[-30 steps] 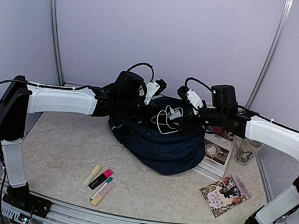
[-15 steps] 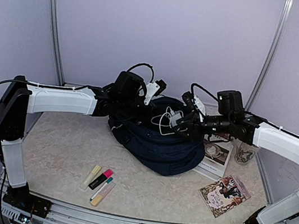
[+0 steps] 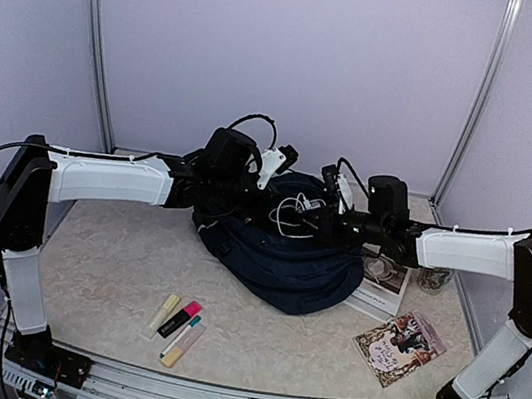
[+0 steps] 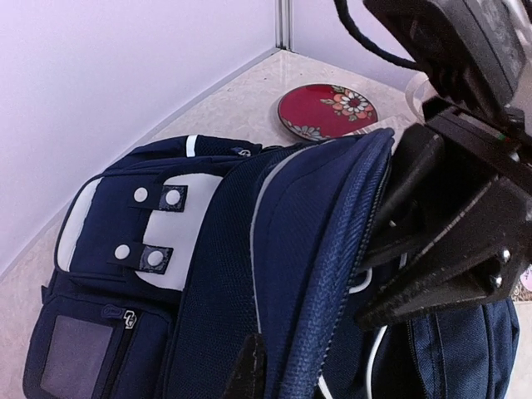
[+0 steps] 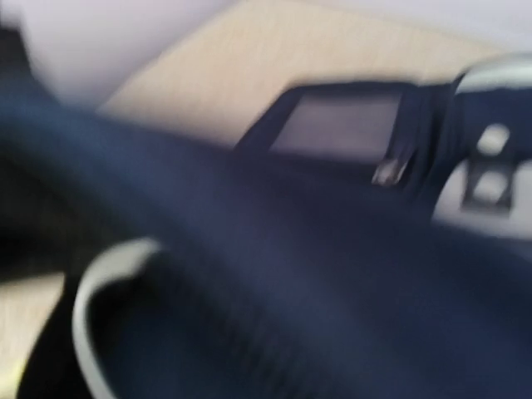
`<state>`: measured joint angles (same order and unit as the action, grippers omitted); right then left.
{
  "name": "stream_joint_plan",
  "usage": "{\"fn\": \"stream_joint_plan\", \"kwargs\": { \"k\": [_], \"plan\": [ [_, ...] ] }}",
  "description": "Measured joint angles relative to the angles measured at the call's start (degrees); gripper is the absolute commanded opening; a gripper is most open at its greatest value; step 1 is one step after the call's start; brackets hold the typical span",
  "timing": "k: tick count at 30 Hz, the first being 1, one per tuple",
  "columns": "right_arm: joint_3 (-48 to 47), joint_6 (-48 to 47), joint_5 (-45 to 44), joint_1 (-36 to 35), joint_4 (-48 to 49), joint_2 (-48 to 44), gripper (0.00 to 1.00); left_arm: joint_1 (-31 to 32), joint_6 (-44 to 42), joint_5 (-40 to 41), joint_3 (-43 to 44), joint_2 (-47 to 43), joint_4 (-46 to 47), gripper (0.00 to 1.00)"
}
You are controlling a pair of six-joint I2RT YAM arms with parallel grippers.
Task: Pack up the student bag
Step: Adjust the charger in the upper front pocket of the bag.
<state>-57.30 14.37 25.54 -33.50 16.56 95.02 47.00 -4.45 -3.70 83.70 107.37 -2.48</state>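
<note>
The student bag (image 3: 282,258), dark navy, lies mid-table with its top opening facing the back. In the left wrist view its grey patches (image 4: 179,229) and raised zip edge (image 4: 332,274) fill the frame. My left gripper (image 3: 244,194) is shut on that zip edge and holds it up; one fingertip (image 4: 249,366) shows on the fabric. My right gripper (image 3: 321,220) reaches into the opening beside a white cable (image 3: 295,209). Its black fingers (image 4: 416,291) are part open, with a gap between them. The right wrist view is a blur of navy fabric (image 5: 316,274) and a pale cable loop (image 5: 87,307).
Several highlighter pens (image 3: 177,327) lie at the near left. A patterned booklet (image 3: 399,347) lies at the near right, with a book (image 3: 382,276) and a cup (image 3: 434,277) right of the bag. A red plate (image 4: 326,110) sits behind the bag.
My right gripper has swung left and down into the bag's opening, its jaws narrowing, and the white cable has shifted with it. The left arm has not moved.
</note>
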Motion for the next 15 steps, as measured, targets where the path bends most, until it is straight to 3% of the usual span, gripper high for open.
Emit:
{"fn": "stream_joint_plan", "kwargs": {
  "k": [10, 15],
  "plan": [
    [-5.4, 2.3, -6.5, 0.2, 5.7, 10.4, 0.28, 0.2, -1.4, 0.0, -0.1, 0.0, -1.0, 0.00],
    [-6.0, -0.3, -8.2, -0.1, 4.1, 10.6, 0.40, 0.2, -1.0, 0.5, -0.1, 0.0, -1.4, 0.00]
  ]
}}
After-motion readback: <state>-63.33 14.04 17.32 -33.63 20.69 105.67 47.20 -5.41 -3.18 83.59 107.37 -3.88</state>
